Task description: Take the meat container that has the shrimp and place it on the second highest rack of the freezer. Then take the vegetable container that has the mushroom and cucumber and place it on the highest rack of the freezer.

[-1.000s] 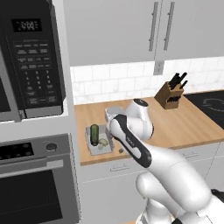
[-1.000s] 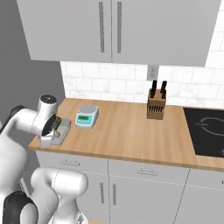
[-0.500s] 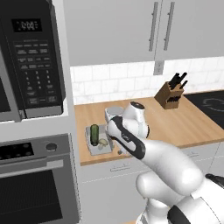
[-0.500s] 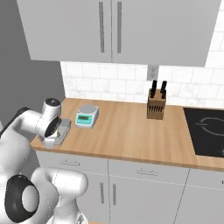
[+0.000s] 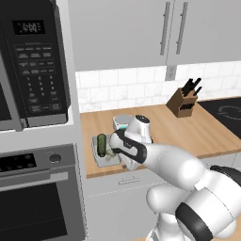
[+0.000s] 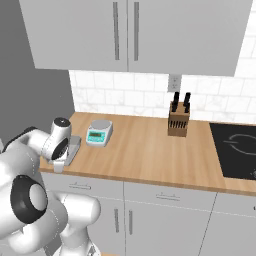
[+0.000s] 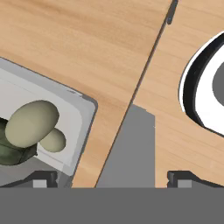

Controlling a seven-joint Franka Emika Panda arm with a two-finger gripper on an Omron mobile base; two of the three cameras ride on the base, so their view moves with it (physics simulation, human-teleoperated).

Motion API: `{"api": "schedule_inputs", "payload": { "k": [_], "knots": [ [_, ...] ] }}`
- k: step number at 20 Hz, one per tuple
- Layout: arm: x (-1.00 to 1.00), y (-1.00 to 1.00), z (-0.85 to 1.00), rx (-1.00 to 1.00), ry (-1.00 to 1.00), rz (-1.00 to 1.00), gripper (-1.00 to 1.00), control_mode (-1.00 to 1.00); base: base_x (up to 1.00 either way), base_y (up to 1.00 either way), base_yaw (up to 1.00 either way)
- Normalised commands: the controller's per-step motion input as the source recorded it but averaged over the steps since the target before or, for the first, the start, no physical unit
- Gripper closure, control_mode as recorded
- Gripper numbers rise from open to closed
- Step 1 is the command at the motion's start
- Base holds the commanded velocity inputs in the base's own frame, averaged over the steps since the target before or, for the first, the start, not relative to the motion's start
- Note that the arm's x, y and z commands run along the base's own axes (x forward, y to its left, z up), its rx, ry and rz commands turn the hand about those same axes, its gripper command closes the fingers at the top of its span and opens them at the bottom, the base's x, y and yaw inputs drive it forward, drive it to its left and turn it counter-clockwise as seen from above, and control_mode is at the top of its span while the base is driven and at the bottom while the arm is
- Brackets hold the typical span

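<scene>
The vegetable container [image 5: 104, 151] is a shallow grey tray near the counter's front left corner. It holds a dark green cucumber [image 5: 101, 144] and a beige mushroom [image 7: 32, 123]. My gripper [image 5: 124, 161] hangs low just beside the tray's right edge, pointing down at the counter. In the hand view the gripper [image 7: 113, 178] is open, nothing lies between its tips, and the tray's corner [image 7: 83, 109] sits by the left fingertip [image 7: 43, 176]. The right base view shows the hand [image 6: 59, 150] over the tray [image 6: 73, 146]. The meat container with the shrimp and the freezer are out of view.
A teal kitchen scale [image 6: 98, 133] stands behind the tray. A knife block [image 6: 178, 120] sits against the tiled wall, with a black cooktop [image 6: 235, 150] at the right. A microwave [image 5: 33, 66] and a wall oven [image 5: 37, 202] stand left of the counter.
The hand has dropped lower and drawn in close beside the vegetable container's right edge. The jaws have stayed open.
</scene>
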Motion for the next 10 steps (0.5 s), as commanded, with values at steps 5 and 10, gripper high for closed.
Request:
{"api": "schedule_inputs", "payload": {
  "k": [5, 10],
  "knots": [
    [0.33, 0.14, -0.14, 0.0, 0.03, 0.0, -1.0, -1.0, 0.0, 0.0, 0.0],
    [0.34, 0.08, -0.12, 0.0, 0.03, 0.0, -1.0, -1.0, 0.0, 0.0, 0.0]
  ]
}}
